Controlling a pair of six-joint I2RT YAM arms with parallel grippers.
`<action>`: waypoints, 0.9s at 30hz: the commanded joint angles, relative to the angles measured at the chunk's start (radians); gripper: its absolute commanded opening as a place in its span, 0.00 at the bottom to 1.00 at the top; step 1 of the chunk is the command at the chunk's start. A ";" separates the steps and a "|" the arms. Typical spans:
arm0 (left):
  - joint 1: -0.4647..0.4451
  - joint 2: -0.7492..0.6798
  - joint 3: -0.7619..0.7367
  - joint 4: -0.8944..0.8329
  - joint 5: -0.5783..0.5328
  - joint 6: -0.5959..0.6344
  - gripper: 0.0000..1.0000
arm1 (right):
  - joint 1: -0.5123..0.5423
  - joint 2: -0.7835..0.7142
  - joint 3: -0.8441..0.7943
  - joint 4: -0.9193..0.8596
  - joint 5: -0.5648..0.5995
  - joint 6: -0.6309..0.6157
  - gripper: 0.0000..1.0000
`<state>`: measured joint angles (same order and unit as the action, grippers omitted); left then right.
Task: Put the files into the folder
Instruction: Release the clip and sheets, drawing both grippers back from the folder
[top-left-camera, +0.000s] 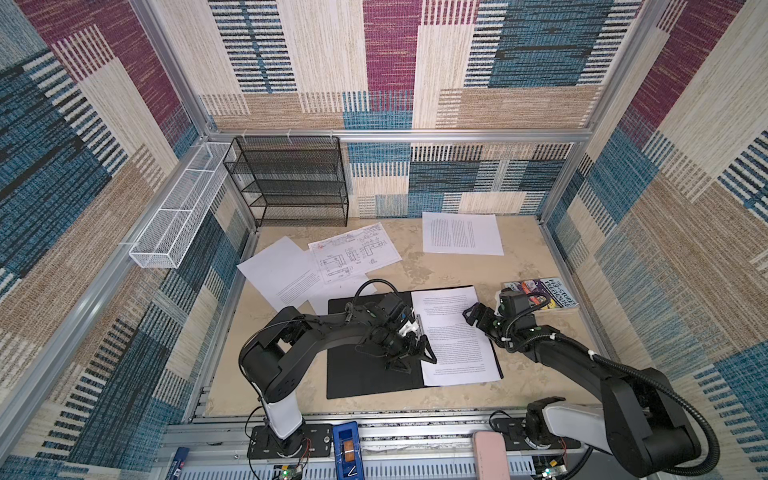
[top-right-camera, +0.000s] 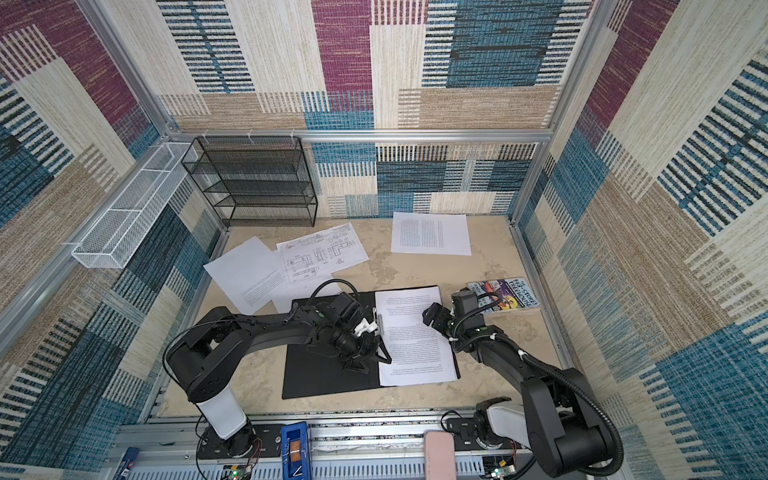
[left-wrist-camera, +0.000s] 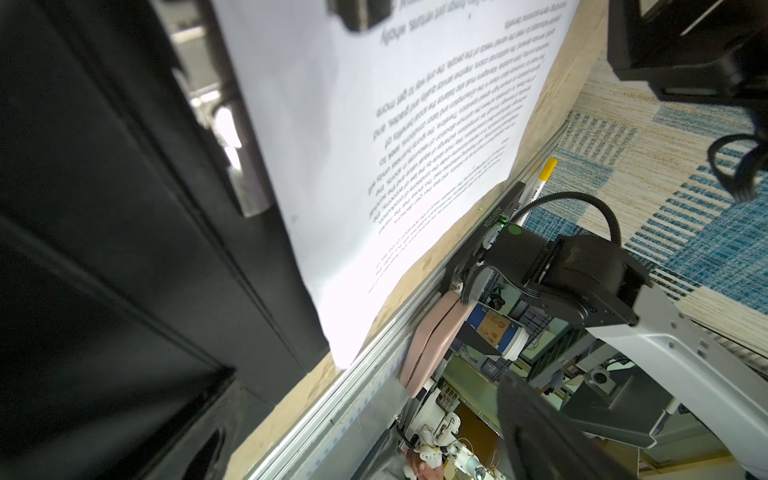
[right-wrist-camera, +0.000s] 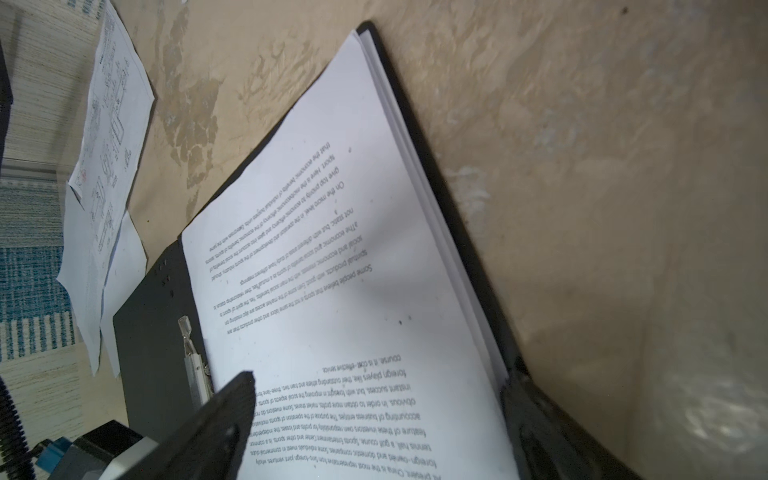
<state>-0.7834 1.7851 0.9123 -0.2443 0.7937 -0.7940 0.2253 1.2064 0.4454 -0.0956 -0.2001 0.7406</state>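
Files (top-left-camera: 274, 266): at far left, loose on the table (top-left-camera: 415, 266), a printed sheet (top-left-camera: 291, 286) overlapped by a drawing sheet (top-left-camera: 353, 253), with a blank one peeking out beneath. Next along, folder (top-left-camera: 365, 374) spread open near the front edge, black inside up. Left gripper (top-left-camera: 415, 360) low over the spine just below the metal clip (top-left-camera: 417, 324), jaws wide apart and empty; cannot tell whether touching the paper. Stack of sheets (top-left-camera: 453, 332) already resting on the folder's right half. Right gripper (top-left-camera: 471, 315) also spread wide, holding nothing, at the stack's right edge. Further back, one more text sheet (top-left-camera: 461, 232) lying alone. Book (top-left-camera: 544, 293) at far right, best left alone. Likely best: pin the stack beside the clip, square it against the spine, then fetch loose sheets singly, sliding each flat before pinching an edge.
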 joint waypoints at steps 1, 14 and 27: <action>-0.003 0.033 -0.015 -0.047 -0.172 0.011 0.98 | 0.001 -0.018 -0.006 0.008 -0.007 0.012 0.95; 0.000 -0.016 0.011 -0.061 -0.145 0.041 0.98 | -0.005 -0.049 0.089 -0.058 0.076 -0.033 1.00; 0.067 -0.189 0.095 -0.197 -0.102 0.104 0.98 | -0.133 0.028 0.187 0.009 -0.116 -0.132 1.00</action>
<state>-0.7399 1.6299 0.9848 -0.3965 0.6910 -0.7284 0.1162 1.2106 0.6136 -0.1535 -0.2310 0.6319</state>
